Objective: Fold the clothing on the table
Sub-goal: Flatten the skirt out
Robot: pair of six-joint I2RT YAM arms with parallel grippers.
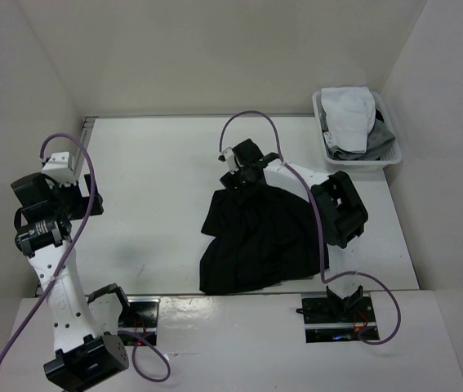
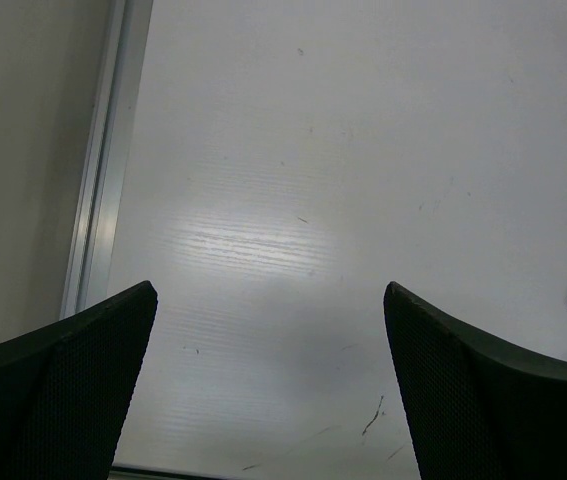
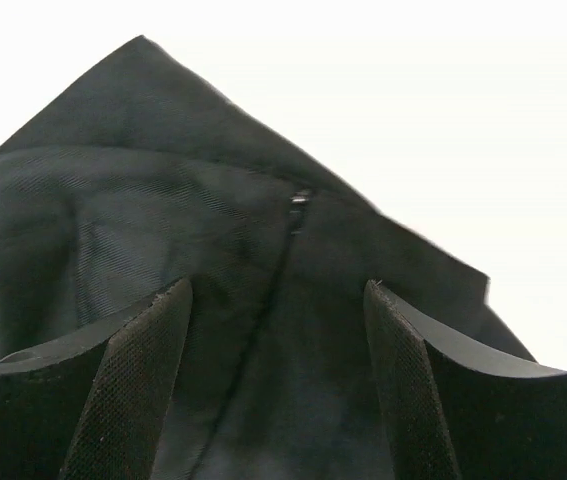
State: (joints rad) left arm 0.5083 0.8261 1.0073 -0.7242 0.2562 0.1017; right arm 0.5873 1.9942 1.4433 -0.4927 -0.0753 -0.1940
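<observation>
1. Top view: the black skirt (image 1: 255,237) lies rumpled on the table (image 1: 149,163), right of centre. The right gripper (image 1: 241,173) is at its far edge.
2. Left wrist: the left gripper (image 2: 268,300) gapes wide over the table, holding nothing.
3. Right wrist: the right gripper's jaws stand apart astride the fabric near the zip (image 3: 298,200). Best to seat deeper before pinching.

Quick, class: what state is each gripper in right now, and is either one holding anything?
Left gripper: open, empty, above the table.
Right gripper: open, fingers on either side of the black skirt fabric, not clamped on it.
</observation>
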